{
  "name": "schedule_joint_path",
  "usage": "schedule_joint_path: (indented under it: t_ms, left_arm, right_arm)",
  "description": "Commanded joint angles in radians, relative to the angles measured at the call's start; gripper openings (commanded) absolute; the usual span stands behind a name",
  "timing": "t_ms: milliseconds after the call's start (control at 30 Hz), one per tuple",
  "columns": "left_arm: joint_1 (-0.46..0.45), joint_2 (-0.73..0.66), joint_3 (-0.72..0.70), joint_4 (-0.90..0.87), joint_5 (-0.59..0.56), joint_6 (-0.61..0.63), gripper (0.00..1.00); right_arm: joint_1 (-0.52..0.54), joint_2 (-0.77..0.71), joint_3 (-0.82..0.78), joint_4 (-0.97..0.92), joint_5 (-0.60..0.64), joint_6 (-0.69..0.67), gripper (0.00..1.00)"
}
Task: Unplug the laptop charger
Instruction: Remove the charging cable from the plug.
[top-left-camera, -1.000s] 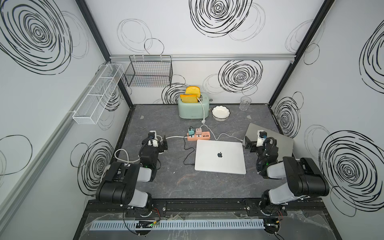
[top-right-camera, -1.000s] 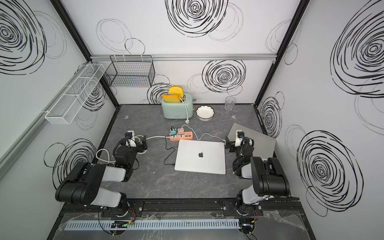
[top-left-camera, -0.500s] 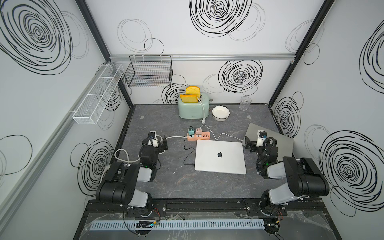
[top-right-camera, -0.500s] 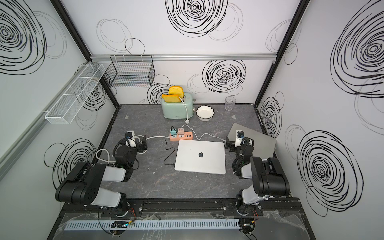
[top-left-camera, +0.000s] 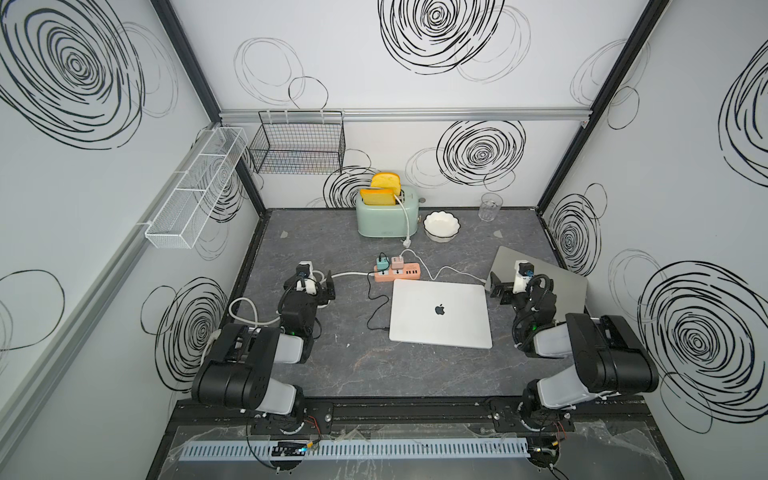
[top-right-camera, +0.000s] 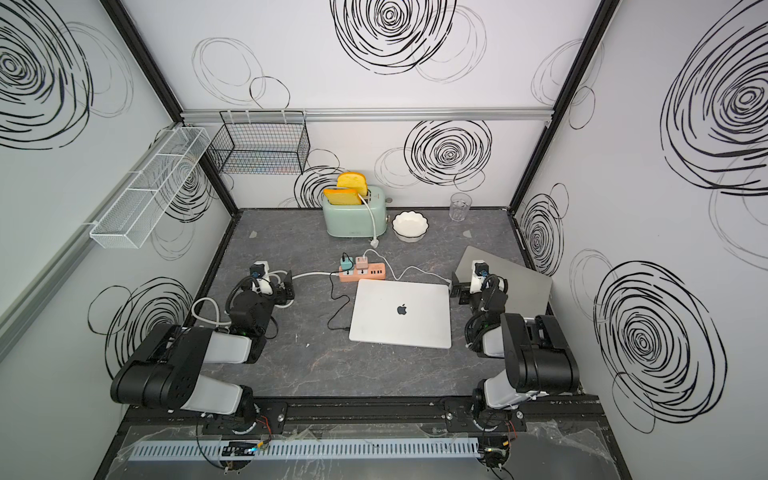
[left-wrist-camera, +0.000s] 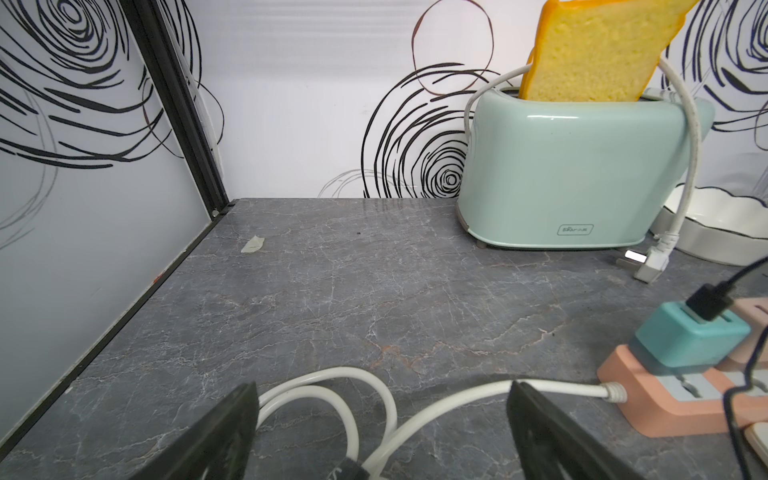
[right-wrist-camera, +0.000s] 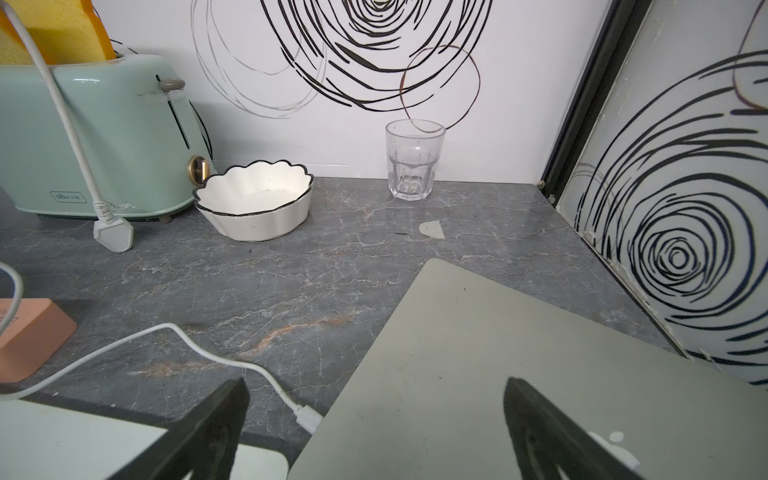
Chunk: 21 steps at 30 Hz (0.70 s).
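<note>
A silver laptop (top-left-camera: 440, 313) lies shut mid-table; a black cable (top-left-camera: 376, 307) runs from its left edge to a teal charger (top-left-camera: 381, 263) on the orange power strip (top-left-camera: 397, 273). A pink charger (top-left-camera: 397, 262) beside it feeds a white cable (top-left-camera: 453, 272) whose plug (right-wrist-camera: 309, 417) sits in the edge of a grey laptop (top-left-camera: 569, 286) at the right. My right gripper (right-wrist-camera: 374, 428) hangs open over that grey laptop's corner, close to the plug. My left gripper (left-wrist-camera: 380, 424) is open above the strip's thick white cord (left-wrist-camera: 457, 399), left of the strip.
A mint toaster (top-left-camera: 386, 216) with two bread slices stands at the back, its loose plug (top-left-camera: 408, 240) on the table. Next to it are a white bowl (top-left-camera: 441, 226) and a glass (top-left-camera: 489, 206). Wire baskets hang on the left and back walls.
</note>
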Motion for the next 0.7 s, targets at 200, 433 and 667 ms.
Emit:
schedule_joint_path:
  t_ms: [200,433,667]
  left_arm:
    - [-0.006,-0.017,0.017,0.053,-0.015,0.018,0.97]
    - [-0.061,-0.198,0.195,-0.429,-0.178,-0.05,0.97]
    - [-0.078,-0.325,0.47,-1.074,-0.018,-0.371,0.97]
  right_arm:
    - [-0.002,-0.007,0.017,0.008,0.014,0.007,0.99]
    - [0.097,-0.157,0.155,-0.354,0.145,-0.055,0.99]
    - [0.233,-0.122,0.557,-0.921,0.297,0.133,0.99]
